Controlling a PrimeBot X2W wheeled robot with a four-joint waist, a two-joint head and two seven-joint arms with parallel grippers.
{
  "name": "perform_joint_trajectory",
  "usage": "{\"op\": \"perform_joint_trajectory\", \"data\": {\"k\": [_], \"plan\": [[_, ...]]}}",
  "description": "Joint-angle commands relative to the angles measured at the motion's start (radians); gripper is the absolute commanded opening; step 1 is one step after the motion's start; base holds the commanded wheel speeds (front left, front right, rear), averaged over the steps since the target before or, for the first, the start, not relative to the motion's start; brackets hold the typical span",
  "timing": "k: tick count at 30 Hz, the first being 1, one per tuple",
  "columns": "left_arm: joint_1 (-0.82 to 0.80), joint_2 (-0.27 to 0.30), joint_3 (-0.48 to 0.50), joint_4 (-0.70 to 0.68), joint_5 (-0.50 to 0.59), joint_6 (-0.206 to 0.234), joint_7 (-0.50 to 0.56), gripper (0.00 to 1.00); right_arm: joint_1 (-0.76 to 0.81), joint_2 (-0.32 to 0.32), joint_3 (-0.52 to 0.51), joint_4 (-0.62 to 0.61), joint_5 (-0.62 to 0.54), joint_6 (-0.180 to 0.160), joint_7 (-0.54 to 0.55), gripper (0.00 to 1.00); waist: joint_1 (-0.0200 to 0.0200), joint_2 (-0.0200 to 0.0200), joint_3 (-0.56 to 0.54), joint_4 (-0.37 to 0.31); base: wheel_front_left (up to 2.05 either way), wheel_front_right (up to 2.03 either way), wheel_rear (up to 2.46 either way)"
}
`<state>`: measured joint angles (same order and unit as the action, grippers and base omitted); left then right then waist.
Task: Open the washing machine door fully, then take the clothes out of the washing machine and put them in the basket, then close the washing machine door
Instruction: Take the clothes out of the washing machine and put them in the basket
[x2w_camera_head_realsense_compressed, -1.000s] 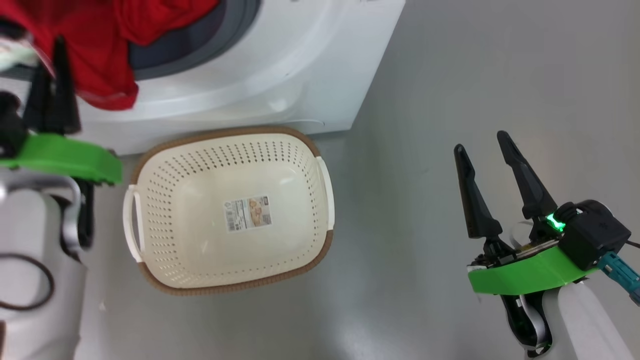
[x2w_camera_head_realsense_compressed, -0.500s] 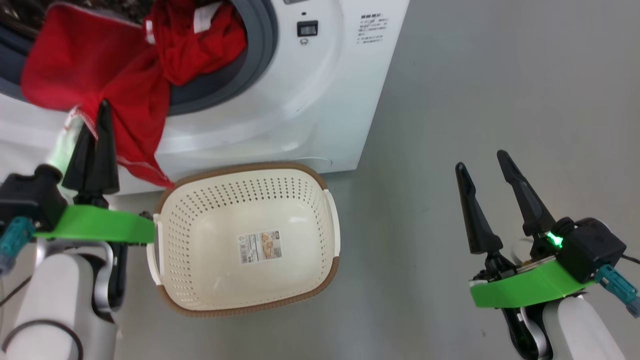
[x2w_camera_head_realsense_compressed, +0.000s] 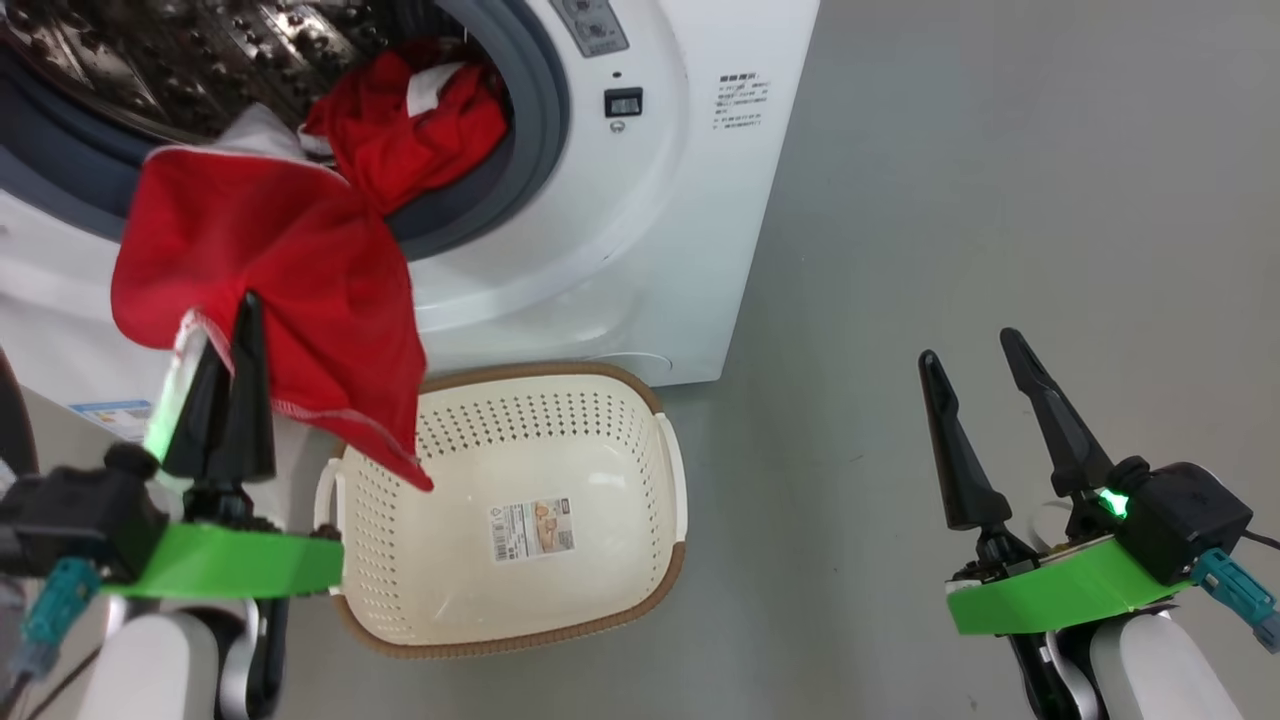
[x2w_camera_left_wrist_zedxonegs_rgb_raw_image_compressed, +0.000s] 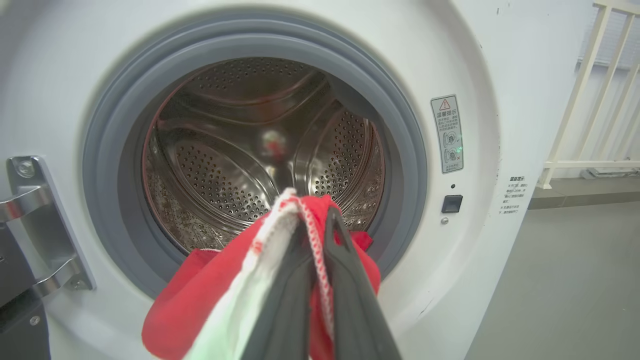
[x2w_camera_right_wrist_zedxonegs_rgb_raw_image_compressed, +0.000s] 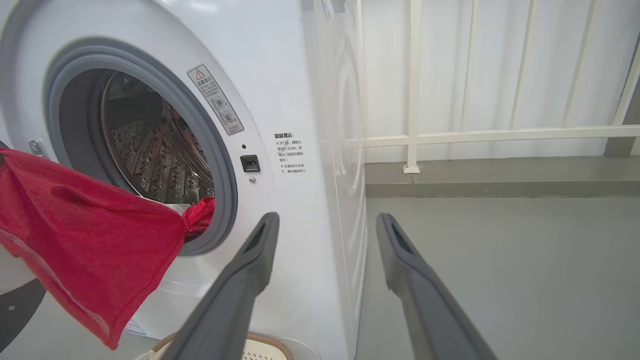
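Before the washing machine (x2w_camera_head_realsense_compressed: 660, 230), the left tool (x2w_camera_head_realsense_compressed: 228, 325) is gripping the clothes (x2w_camera_head_realsense_compressed: 270, 260), pulling them out of the drum; the right tool (x2w_camera_head_realsense_compressed: 969, 347) is hovering spread wide, empty.

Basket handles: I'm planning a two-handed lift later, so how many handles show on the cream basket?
2: one white side handle at the left end of the cream perforated plastic basket, another at its right end. None looks hidden.

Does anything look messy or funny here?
Yes: the clothes hang half out of the washing machine, pinched in the shut left claw, one corner dangling near the basket. Nothing looks broken or spilled.
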<state>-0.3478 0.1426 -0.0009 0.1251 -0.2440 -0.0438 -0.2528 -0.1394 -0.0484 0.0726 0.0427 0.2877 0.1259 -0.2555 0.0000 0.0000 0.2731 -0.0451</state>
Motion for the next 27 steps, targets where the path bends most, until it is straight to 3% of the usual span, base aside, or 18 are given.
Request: {"op": "perform_joint_trajectory", "data": {"k": [1,21,27], "plan": [[0.020,0.019,0.037,-0.047,0.015,-0.002,-0.009,0.00,0.008,-0.002,0.016,-0.021,-0.004,0.005,-0.006,1.00,0.0000,0.0000,-0.007,0.003,0.00,0.00,0.00],[0.148,-0.019,0.003,-0.227,0.018,0.021,0.001,0.00,0.017,-0.002,0.014,-0.034,-0.005,0.005,-0.006,1.00,0.0000,0.0000,0.000,0.003,0.00,0.00,0.00],[0.144,-0.025,-0.019,-0.163,-0.005,0.007,0.025,0.00,0.015,-0.002,0.018,-0.036,-0.003,0.005,-0.006,1.00,0.0000,0.0000,0.016,-0.002,0.00,0.00,0.00]]}}
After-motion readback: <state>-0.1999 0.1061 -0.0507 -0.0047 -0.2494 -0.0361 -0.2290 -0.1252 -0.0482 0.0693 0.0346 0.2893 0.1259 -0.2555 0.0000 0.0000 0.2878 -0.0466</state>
